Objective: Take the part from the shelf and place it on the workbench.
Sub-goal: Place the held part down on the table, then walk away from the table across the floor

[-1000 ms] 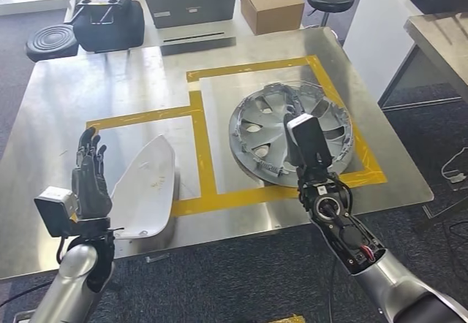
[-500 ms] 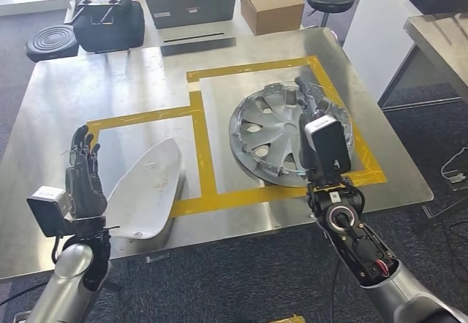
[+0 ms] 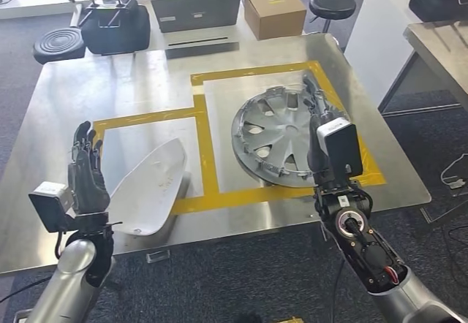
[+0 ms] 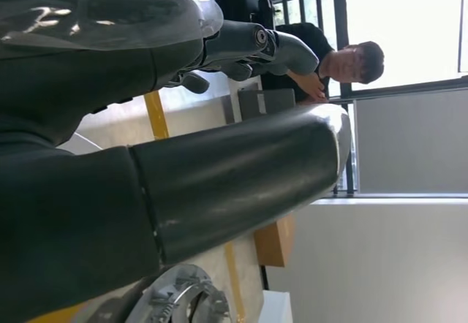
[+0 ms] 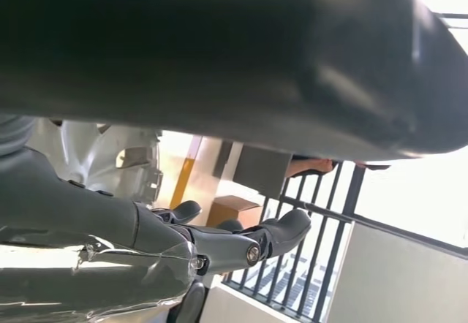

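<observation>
A white curved shell part (image 3: pixel 150 186) lies on the steel workbench (image 3: pixel 138 82), inside the left yellow-taped box. A silver hubcap (image 3: pixel 276 129) lies flat in the right taped box; it shows as well in the left wrist view (image 4: pixel 176 301) and the right wrist view (image 5: pixel 104 155). My left hand (image 3: pixel 85 173) stands upright at the bench's front left, fingers spread, holding nothing, just left of the white part. My right hand (image 3: pixel 316 118) hovers over the hubcap's right rim, fingers stretched forward and empty (image 5: pixel 165 242).
At the bench's far edge stand a laptop (image 3: pixel 196 9), a cardboard box (image 3: pixel 274 10) and a black bag (image 3: pixel 115 25). A person (image 4: pixel 331 63) sits behind them. Black stools (image 3: pixel 331 3) stand beyond. Another table (image 3: pixel 436 31) is at the right.
My right hand has drifted right, from the hubcap's middle to its right rim. The left hand has barely moved. The view has shifted slightly.
</observation>
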